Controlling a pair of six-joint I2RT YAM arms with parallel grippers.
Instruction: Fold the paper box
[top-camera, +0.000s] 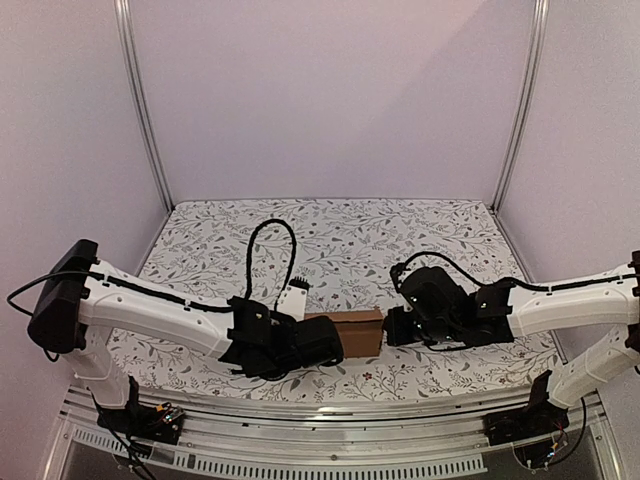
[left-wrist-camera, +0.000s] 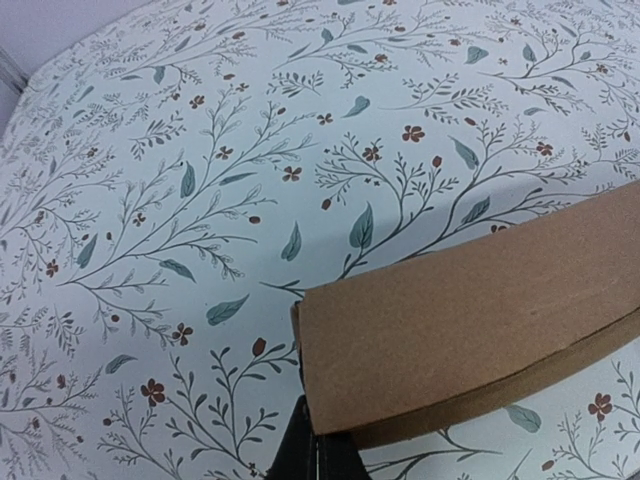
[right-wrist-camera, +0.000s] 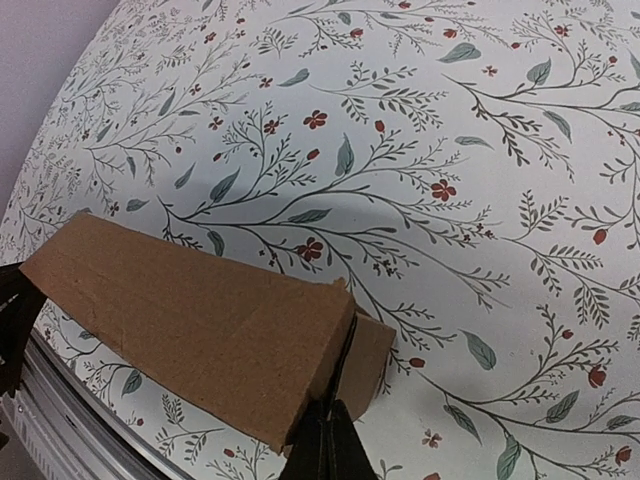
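The paper box (top-camera: 346, 331) is a small brown oblong carton standing on the floral table cover between my two grippers. My left gripper (top-camera: 326, 341) is at its left end. In the left wrist view the carton (left-wrist-camera: 470, 315) fills the lower right, and the left gripper (left-wrist-camera: 318, 456) is shut, its tips against the carton's near corner. My right gripper (top-camera: 393, 326) is at the right end. In the right wrist view the carton (right-wrist-camera: 190, 325) lies left of centre. The right gripper (right-wrist-camera: 328, 450) is shut, its tips at the slit beside the end flap (right-wrist-camera: 368, 360).
The floral table cover (top-camera: 340, 240) stretches behind the carton to the back wall. A metal rail (top-camera: 300, 420) runs along the near edge, just in front of the carton. A white part with a black cable (top-camera: 292, 296) lies behind the left gripper.
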